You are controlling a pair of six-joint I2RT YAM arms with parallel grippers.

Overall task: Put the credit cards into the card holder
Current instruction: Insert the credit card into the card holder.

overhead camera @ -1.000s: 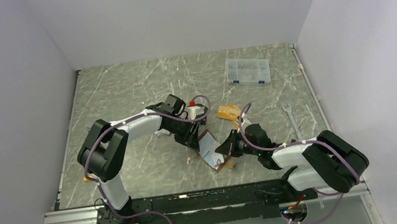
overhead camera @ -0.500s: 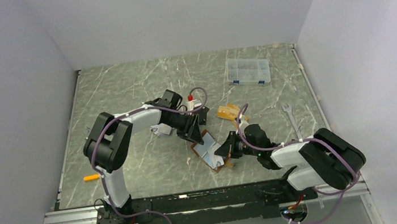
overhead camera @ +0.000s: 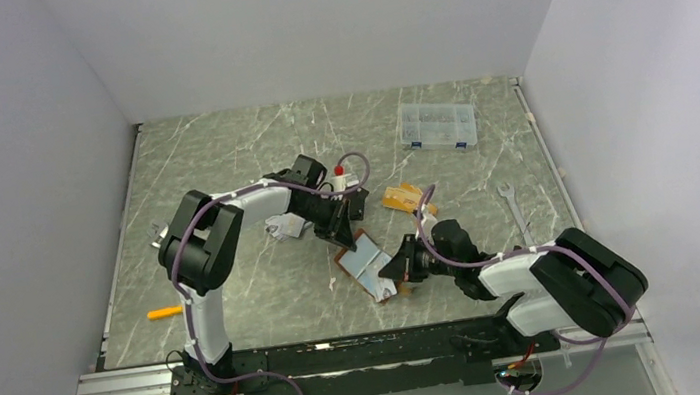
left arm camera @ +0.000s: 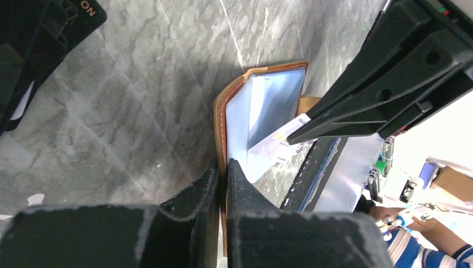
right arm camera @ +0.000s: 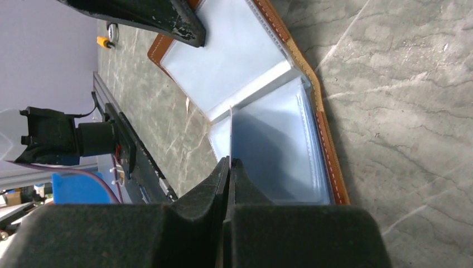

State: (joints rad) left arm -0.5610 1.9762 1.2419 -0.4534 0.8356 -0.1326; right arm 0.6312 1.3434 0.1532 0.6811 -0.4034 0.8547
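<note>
The tan card holder (overhead camera: 365, 268) lies open on the table, its clear inner pockets facing up. My left gripper (overhead camera: 342, 238) is shut on the holder's leather edge (left arm camera: 221, 120), one finger on each side (left arm camera: 224, 165). My right gripper (overhead camera: 398, 269) is shut on a silver-grey credit card (left arm camera: 282, 144), held edge-on just over the holder's open pockets (right arm camera: 230, 161). The card's thin edge (right arm camera: 230, 131) points at the fold. Orange-gold cards (overhead camera: 402, 196) lie behind the holder. A black card (left arm camera: 47, 42) lies to the left.
A clear compartment box (overhead camera: 436, 126) sits at the back right. A wrench (overhead camera: 514, 208) lies behind the right arm, an orange marker (overhead camera: 163, 312) at the front left. Pale cards (overhead camera: 284, 229) lie under the left arm.
My left gripper has closed down onto the holder's leather edge, and the left arm's elbow has swung right. The right gripper has stayed shut on the card, almost still.
</note>
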